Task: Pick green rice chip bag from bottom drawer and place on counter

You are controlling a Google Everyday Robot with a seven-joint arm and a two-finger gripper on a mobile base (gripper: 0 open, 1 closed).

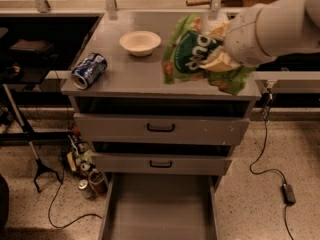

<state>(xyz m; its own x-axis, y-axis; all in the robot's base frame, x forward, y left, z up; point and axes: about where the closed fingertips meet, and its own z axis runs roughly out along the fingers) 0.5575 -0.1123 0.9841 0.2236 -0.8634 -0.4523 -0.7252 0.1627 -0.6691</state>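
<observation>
**Bag over the counter's front right, with the edge close**

The green rice chip bag [192,54] is crumpled against the gripper [223,61] at the end of the white arm [280,24]. It is above the right front part of the counter [130,81]. The gripper clamps the bag, though arm and bag hide it. I cannot tell whether the bag's lower edge touches the metal.

The main risk, as I judge it, is the front edge. The bag's lower right corner hangs near it, so a release here could let the light, springy bag tip off and fall toward the open bottom drawer [160,211]. The foil may also cling to the gripper.

The counter is flat grey metal. A pale bowl [140,42] stands near the bag's left side and a blue soda can [89,70] lies well apart at the left edge. On the speckled floor, small clutter [86,176] sits left of the cabinet and a black cable [260,159] trails on the right.
</observation>
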